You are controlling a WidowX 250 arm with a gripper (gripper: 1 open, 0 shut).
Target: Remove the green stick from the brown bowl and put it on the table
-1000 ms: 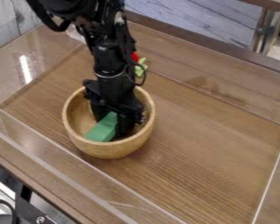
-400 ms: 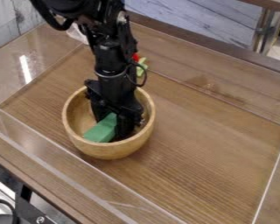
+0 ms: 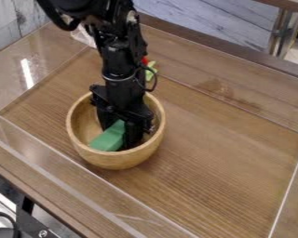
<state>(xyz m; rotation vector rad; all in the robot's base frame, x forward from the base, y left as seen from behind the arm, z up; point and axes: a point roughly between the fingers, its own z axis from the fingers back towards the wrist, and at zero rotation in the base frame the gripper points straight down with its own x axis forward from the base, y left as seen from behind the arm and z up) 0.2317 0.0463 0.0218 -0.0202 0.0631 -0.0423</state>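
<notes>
The brown bowl [image 3: 83, 143] sits on the table [image 3: 214, 158], left of centre. Inside it lies the green stick [image 3: 109, 138], tilted, with its lower end toward the bowl's front and its upper end under the black gripper [image 3: 123, 128]. The gripper reaches straight down into the bowl from above and its fingers stand narrowly apart around the stick's upper end. The contact itself is hidden by the gripper body.
A red round toy with a green tip [image 3: 149, 74] lies just behind the bowl, partly hidden by the arm. Low clear acrylic walls [image 3: 64, 200] border the table on all sides. A grey plank wall stands at the back.
</notes>
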